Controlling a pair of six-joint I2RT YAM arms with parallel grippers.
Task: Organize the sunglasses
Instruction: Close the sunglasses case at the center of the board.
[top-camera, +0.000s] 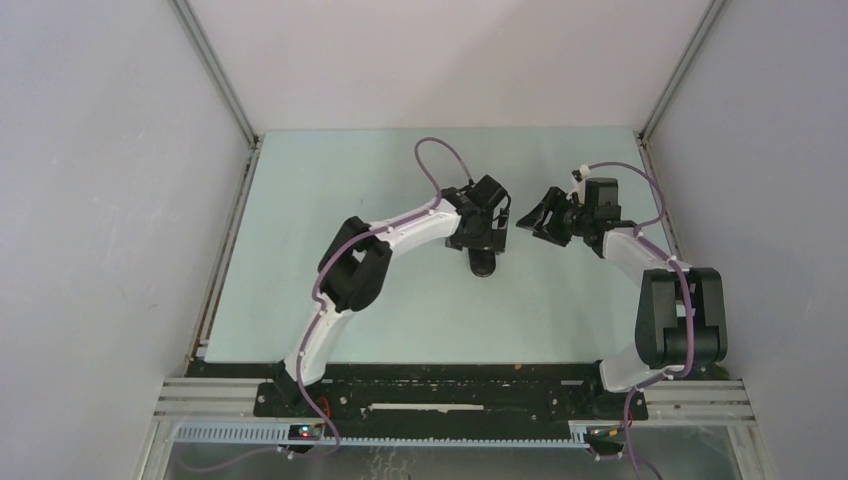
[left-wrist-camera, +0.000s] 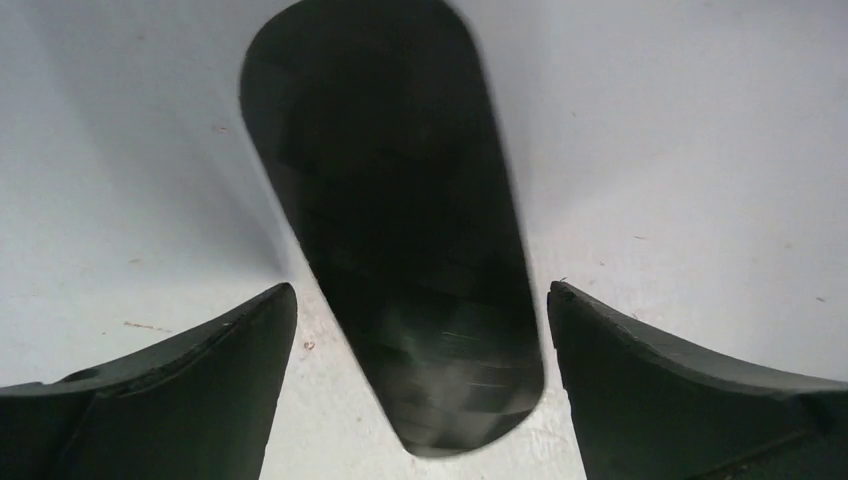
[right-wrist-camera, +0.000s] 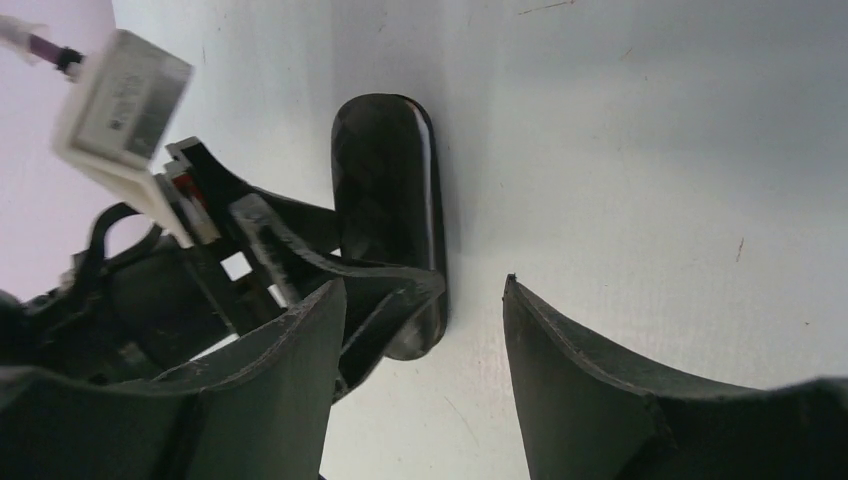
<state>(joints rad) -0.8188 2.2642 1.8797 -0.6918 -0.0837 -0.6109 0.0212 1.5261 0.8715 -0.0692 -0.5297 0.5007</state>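
On my far left I see a plain grey wall (top-camera: 100, 200), smooth and bare, with a thin silver metal rail (top-camera: 215, 75) running up its corner. Next comes the bench (top-camera: 300, 200), a flat, pale green top that looks smooth from above. Up close in the wrist cameras it looks almost white, with a few tiny specks and scratches. The left arm (top-camera: 400, 232) is white with black joints, and a thin purple wire (top-camera: 432, 150) loops over it. This arm reaches to the middle of the bench. The left fingers (left-wrist-camera: 200, 390) are black, thick and shaped like wedges. They stand wide apart and grip nothing. Between them, touching neither one, lies the black case (left-wrist-camera: 400, 250). It is long with round ends, shiny and hard-looking, closed, and flat on the bench. I cannot see the sunglasses in any view, so I cannot tell where they are. Just to the right of the case is the right arm (top-camera: 640, 255), white and black too, bent back near the right edge of the bench. The right fingers (right-wrist-camera: 600, 390) are the same dull black wedges. They are parted quite wide and hold nothing, with the end of the case, one of the left arm's fingers and bare bench in view between them, and the case lies a little off to one side. Last comes the right wall (top-camera: 770, 150), grey and smooth like the first.
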